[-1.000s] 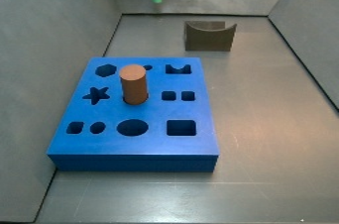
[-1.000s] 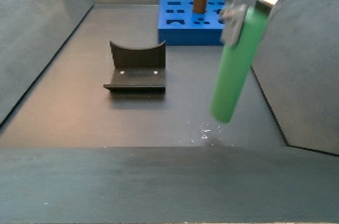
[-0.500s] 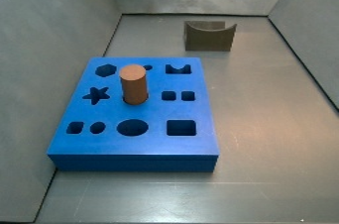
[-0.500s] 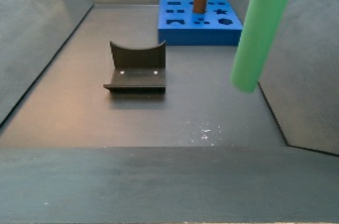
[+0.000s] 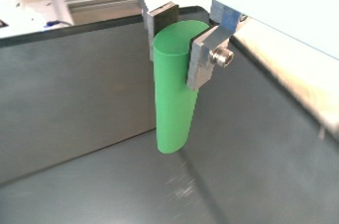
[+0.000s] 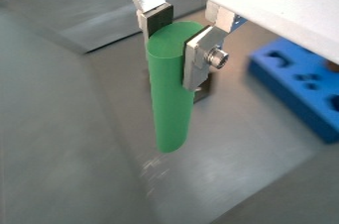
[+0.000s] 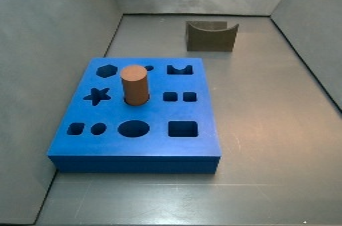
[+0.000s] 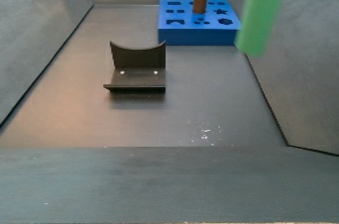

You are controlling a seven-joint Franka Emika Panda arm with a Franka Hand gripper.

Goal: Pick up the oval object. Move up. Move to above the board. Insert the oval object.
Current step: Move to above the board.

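Observation:
My gripper (image 5: 185, 32) is shut on the oval object (image 5: 172, 94), a long bright green peg that hangs upright between the silver fingers, well above the grey floor. It shows the same way in both wrist views (image 6: 171, 94). In a side view only the peg's lower part (image 8: 264, 15) shows at the upper right; the gripper is out of that frame. The blue board (image 7: 134, 115) lies on the floor with dark cut-out holes and a short brown cylinder (image 7: 134, 85) standing in one. A corner of the board shows in a wrist view (image 6: 302, 84).
A small dark olive notched block (image 7: 211, 35) stands near the back wall, also seen in a side view (image 8: 135, 69). Grey walls enclose the floor on all sides.
The gripper has lifted the green peg higher; it has left one side view's top edge and only its lower part remains in the other.

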